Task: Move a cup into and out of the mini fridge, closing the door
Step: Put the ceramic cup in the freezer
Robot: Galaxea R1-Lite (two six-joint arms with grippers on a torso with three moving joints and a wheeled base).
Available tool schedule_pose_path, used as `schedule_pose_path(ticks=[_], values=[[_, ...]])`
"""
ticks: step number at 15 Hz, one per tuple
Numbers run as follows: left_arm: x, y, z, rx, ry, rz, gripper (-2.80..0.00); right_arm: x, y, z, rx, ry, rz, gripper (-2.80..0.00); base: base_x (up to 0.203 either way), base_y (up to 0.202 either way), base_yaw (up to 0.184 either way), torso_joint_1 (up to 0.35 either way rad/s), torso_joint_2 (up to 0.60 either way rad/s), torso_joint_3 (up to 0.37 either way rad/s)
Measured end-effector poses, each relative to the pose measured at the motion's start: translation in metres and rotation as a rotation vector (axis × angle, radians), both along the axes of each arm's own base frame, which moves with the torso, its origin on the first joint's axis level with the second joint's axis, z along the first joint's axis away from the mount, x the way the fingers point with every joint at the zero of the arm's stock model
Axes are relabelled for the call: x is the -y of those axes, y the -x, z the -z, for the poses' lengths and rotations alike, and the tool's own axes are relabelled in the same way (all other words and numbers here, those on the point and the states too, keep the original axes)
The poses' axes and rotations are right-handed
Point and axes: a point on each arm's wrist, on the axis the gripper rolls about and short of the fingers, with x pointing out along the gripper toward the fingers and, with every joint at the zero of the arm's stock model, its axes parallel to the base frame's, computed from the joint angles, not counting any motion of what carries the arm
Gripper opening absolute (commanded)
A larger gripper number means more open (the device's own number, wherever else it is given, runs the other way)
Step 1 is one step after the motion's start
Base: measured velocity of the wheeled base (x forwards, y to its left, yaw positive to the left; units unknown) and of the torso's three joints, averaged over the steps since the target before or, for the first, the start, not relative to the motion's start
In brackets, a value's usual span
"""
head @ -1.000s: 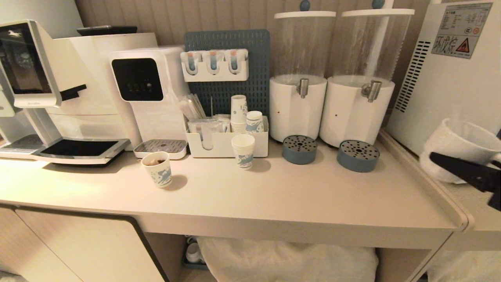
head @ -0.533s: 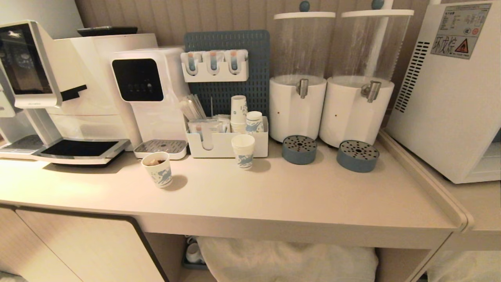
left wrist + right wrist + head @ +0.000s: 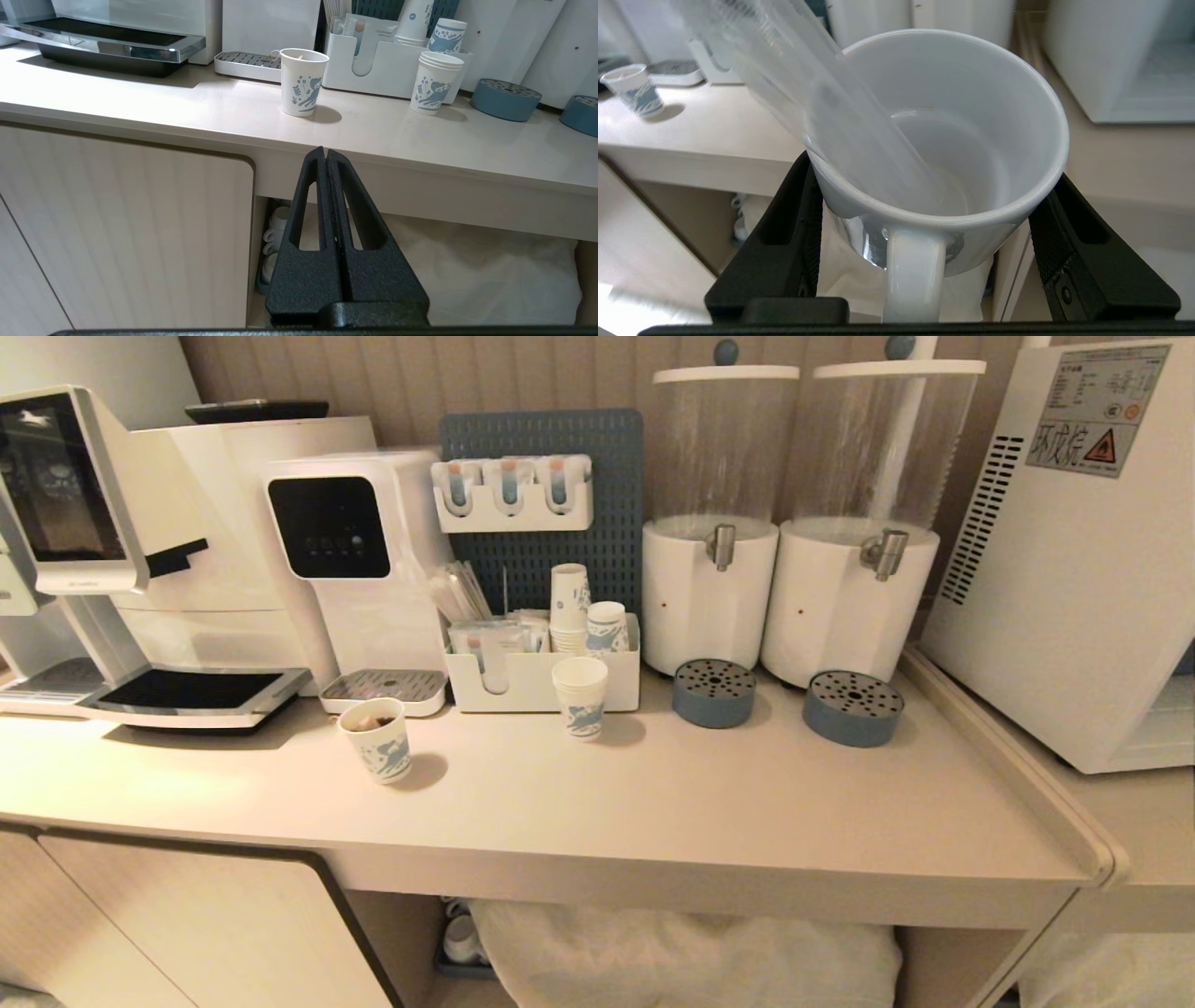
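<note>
My right gripper [image 3: 931,172] is shut on the cup [image 3: 971,93], a plain white mug, with one black finger on each side of its body and the handle toward the wrist. It is held off the counter's front corner, outside the head view. A clear blurred strip [image 3: 822,93] crosses the cup's mouth. The white mini fridge [image 3: 1074,569] with vent slits and a red-triangle sticker stands at the far right; in the right wrist view the mini fridge [image 3: 1083,56] lies beyond the cup. I cannot tell whether the door is open. My left gripper [image 3: 325,150] is parked below the counter edge, shut and empty.
Two patterned paper cups [image 3: 378,739] [image 3: 580,695] stand on the beige counter [image 3: 747,821]. Behind them are a coffee machine [image 3: 84,551], a water dispenser [image 3: 345,560], a white organiser [image 3: 541,677], two drink dispensers [image 3: 709,588] [image 3: 854,597] and blue drip trays [image 3: 714,691].
One second ago the right gripper held the cup at the head view's right edge, in front of the fridge. It has since dropped out of that view. The left arm has not moved.
</note>
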Motion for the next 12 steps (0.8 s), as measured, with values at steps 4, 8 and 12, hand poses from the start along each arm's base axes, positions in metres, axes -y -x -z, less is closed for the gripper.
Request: schedule_pose_path(ticks=[4,8,12], values=[[0.000,0.000,0.000,-0.001,0.000,0.000,-2.80,0.002,0.022,0.021,0.065,-0.047,0.103,-2.80,0.000,0.000,0.000,0.000,0.00,0.000],[0.000,0.000,0.000,0.000,0.000,0.000,-2.80,0.005,0.011,0.034,0.189,-0.049,0.231,-2.80,0.000,0.000,0.000,0.000,0.00,0.000],[0.000,0.000,0.000,0.000,-0.001,0.000,-2.80,0.004,-0.020,0.084,0.153,0.061,0.206,-2.80,0.000,0.000,0.000,0.000,0.00,0.000]])
